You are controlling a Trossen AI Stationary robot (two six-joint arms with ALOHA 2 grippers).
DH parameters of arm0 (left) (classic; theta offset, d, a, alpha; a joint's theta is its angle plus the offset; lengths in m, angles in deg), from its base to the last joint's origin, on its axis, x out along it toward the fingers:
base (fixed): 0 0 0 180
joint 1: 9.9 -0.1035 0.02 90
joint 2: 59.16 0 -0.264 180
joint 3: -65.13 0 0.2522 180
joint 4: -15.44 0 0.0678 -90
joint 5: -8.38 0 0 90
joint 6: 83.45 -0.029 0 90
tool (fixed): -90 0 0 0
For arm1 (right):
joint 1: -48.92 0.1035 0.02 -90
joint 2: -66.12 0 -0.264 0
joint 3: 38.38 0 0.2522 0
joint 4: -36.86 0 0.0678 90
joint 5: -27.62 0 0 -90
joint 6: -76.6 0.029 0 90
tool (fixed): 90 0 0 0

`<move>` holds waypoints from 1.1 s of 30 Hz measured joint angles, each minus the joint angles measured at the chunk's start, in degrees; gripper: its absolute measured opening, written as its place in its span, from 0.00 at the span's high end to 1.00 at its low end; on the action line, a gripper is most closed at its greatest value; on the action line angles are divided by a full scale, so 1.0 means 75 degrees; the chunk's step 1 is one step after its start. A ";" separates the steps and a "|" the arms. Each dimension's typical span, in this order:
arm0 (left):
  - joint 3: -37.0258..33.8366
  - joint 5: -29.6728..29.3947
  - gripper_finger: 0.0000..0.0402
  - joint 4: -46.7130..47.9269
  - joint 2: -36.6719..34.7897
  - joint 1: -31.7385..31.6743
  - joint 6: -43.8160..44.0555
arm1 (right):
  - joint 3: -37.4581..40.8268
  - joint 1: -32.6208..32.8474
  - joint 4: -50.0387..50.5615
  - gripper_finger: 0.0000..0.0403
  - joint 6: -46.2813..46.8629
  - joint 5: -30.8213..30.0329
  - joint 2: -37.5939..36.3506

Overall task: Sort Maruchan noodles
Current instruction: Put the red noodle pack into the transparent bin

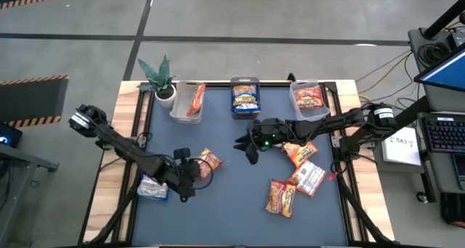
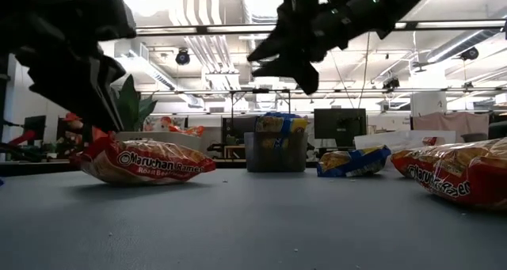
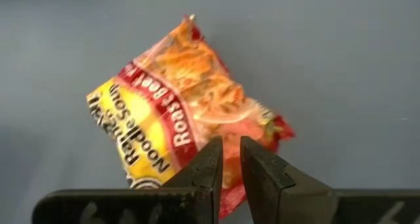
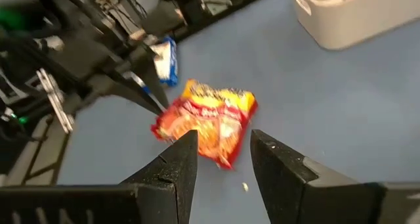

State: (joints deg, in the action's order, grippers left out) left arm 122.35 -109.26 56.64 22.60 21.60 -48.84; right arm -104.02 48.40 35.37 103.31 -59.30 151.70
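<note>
A red-and-yellow Maruchan packet (image 1: 211,161) (image 3: 177,99) lies flat on the blue mat, left of centre. My left gripper (image 1: 195,168) (image 3: 230,152) stands at its near-left end, its fingers almost together. My right gripper (image 1: 247,142) (image 4: 223,155) hovers open above the mat's middle, and the same packet (image 4: 210,122) shows beyond its fingers. Three more red-yellow packets (image 1: 298,153) (image 1: 309,177) (image 1: 280,197) lie on the mat's right half. A blue packet (image 1: 152,190) rests at the mat's left edge. My left gripper pinches the red end seam (image 3: 226,191) of the packet between its two fingertips, slanting down from the table's left. In the low view that end (image 2: 99,134) is drawn up slightly under the fingers. The rest of the packet (image 2: 146,163) lies on the mat.
Three bins stand along the far edge, each with packets inside: left (image 1: 187,101), middle (image 1: 245,95), right (image 1: 309,95). A potted plant (image 1: 161,77) sits at the far left corner. Bare mat lies at the near middle (image 1: 232,212).
</note>
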 joint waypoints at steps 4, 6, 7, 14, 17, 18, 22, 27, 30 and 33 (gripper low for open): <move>-0.0239 -0.0047 0.91 -0.0028 0.0000 0.0000 0.0231 | -0.0326 0.0000 0.0009 0.61 0.0057 0.0013 0.0244; -0.0412 -0.0047 0.91 -0.0057 0.0000 0.0000 0.0442 | -0.0524 0.0000 0.0024 0.57 0.0145 0.0016 0.0495; -0.0514 -0.0044 0.91 -0.0066 0.0000 0.0000 0.0566 | -0.0628 0.0000 0.0022 0.54 0.0307 0.0021 0.0634; -0.1191 -0.0042 0.91 -0.0713 0.0012 0.0000 0.1040 | -0.1596 -0.0039 0.0134 0.38 0.0847 0.0127 0.1862; -0.1390 -0.0047 0.91 -0.0915 0.0012 0.0010 0.1222 | -0.2179 -0.0101 0.0564 0.32 0.0870 0.0285 0.2362; -0.1452 -0.0050 0.91 -0.0994 0.0009 0.0010 0.1271 | -0.2359 -0.0121 0.0758 0.30 0.0869 0.0339 0.2520; -0.1622 -0.0116 0.91 -0.1276 0.0000 0.0029 0.1318 | -0.2988 -0.0169 0.1142 0.23 0.0869 0.0565 0.3108; -0.1643 -0.0125 0.91 -0.1331 0.0000 0.0029 0.1318 | -0.3556 -0.0183 0.1236 0.18 0.0868 0.1221 0.3795; -0.1649 -0.0126 0.91 -0.1348 0.0000 0.0029 0.1318 | -0.3786 -0.0194 0.1233 0.16 0.0899 0.1348 0.4139; -0.1654 -0.0142 0.91 -0.1398 0.0006 0.0029 0.1339 | -0.3928 -0.0229 0.1232 0.15 0.0905 0.1552 0.4416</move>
State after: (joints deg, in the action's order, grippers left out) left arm 109.95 -110.32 46.15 22.64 21.82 -38.80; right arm -133.48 46.69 44.61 110.09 -47.66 184.82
